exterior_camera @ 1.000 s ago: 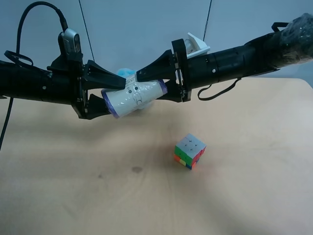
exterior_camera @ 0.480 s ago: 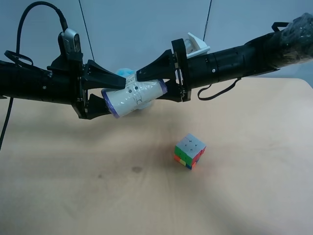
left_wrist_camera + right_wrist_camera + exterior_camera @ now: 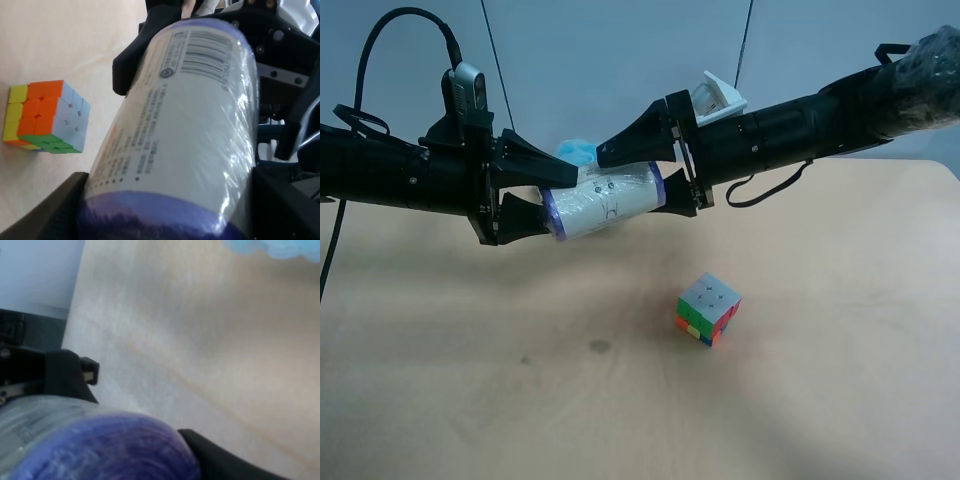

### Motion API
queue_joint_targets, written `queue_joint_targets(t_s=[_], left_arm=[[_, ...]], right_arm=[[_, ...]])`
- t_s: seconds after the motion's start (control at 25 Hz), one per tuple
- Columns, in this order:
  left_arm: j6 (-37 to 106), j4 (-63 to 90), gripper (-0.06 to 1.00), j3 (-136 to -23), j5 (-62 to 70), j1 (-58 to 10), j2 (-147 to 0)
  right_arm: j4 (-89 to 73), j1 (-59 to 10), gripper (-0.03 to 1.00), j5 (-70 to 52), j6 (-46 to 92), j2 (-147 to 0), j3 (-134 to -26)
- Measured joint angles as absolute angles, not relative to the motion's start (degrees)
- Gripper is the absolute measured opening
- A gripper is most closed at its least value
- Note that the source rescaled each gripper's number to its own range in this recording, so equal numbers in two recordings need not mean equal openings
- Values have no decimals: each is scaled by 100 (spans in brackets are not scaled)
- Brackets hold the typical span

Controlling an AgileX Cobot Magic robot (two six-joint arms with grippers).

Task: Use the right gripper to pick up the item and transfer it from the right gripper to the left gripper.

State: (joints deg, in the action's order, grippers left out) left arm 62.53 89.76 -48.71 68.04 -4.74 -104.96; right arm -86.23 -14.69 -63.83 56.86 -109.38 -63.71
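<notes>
Pale wooden counter [image 3: 470,380], grey-blue wall behind.

Exterior high view: an off-white can [image 3: 608,200] with purple-blue rims lies nearly level in the air above the counter, spanned by two black arms. The left pincer [image 3: 560,197], on the arm carrying a grey camera module, clamps the can's end at this view's left, one finger above and one below. The right pincer [image 3: 632,182], on the arm with a white wrist part, grips the opposite end in the same way. A light-blue puff [image 3: 578,152] shows behind the can, partly hidden. A multicoloured cube [image 3: 707,308] sits on the counter, below the can and apart from it.

Right wrist view: the can's purple-blue lid, blurred, fills the lower frame with one black finger against it. The left pincer shows beyond it, at the far end.

Left wrist view: the can, printed with a barcode and small text, runs away from the camera. Both near fingers press on its sides, and the right pincer's fingers close around the far end. The cube rests on the counter to one side.
</notes>
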Motion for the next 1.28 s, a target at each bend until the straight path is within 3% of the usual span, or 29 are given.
queue_joint_targets(t_s=[0.52, 0.92, 1.0, 1.16, 1.28], left_arm=[[6115, 8974, 3, -4871, 6799, -474, -10496], [6114, 8974, 2, -4871, 6799, -474, -10496], [6114, 8974, 3, -4871, 6799, -474, -10496], [6151, 8974, 2, -4871, 6799, -474, -10496], [6156, 8974, 2, -4871, 6799, -474, -10496]], right_arm=[[-7437, -1469, 60, -6138, 5568, -10489, -6373], [-4923, -1469, 60, -5267, 4231, -9645, -6373], [-4287, -1469, 64, -5016, 3796, -9357, -6373], [-2711, -1469, 84, -4566, 2974, -8682, -6373], [-1630, -1469, 89, -4539, 2275, -8172, -6373]])
